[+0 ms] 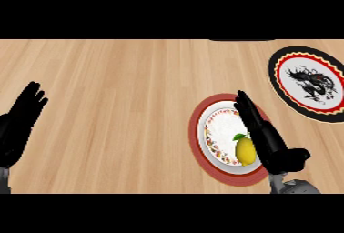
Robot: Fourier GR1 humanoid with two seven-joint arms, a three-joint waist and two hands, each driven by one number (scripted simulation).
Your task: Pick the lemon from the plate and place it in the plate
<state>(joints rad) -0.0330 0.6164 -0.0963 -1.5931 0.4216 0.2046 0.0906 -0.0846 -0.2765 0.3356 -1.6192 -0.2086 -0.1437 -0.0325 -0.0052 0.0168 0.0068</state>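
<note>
Yellow oval lemon (246,150) with green leaf: lying on the white inner area of the round red-rimmed plate (196,129) with patterned border, toward its near right side.

Black right hand (274,148): extended over the right part of the red-rimmed plate, fingers (250,113) straight and close together, pointing toward the far edge of the view. Nothing held. Positioned just beside the lemon, on its right; contact with the lemon not determinable.

Black left hand (17,129): at the left edge of the view, open, fingers straight and pointing up, nothing held, well apart from both plates.

Round black-rimmed plate (275,73) with red scalloped ring and dark figure on white centre: at the far right of the light wooden counter (121,91), near the red-rimmed plate but not touching it.
</note>
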